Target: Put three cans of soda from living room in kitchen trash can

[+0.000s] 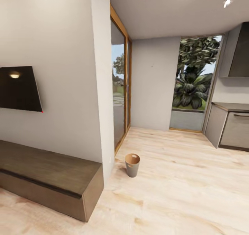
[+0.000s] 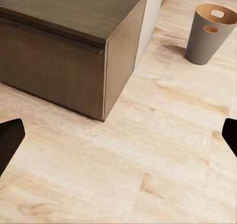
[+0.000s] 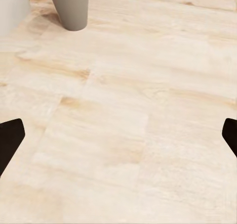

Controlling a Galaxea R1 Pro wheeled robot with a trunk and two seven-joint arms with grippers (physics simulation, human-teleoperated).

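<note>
The trash can (image 1: 132,165) is a small grey tapered bin with a tan inside. It stands upright on the pale wood floor beside the white wall corner. The left wrist view has the trash can (image 2: 210,33) beyond the bench end, well ahead of my left gripper (image 2: 118,137). That gripper is open, its dark fingertips (image 2: 10,135) wide apart over bare floor. My right gripper (image 3: 118,137) is open too, with nothing between its fingers, and the trash can (image 3: 71,6) lies far ahead of it. The cans of soda are out of view.
A low brown bench (image 1: 48,172) runs along the left wall under a dark wall screen (image 1: 19,88). The white wall corner (image 1: 102,107) juts out beside glass doors (image 1: 119,90). Grey kitchen cabinets (image 1: 230,128) stand at the right. Open wood floor (image 1: 180,186) stretches between.
</note>
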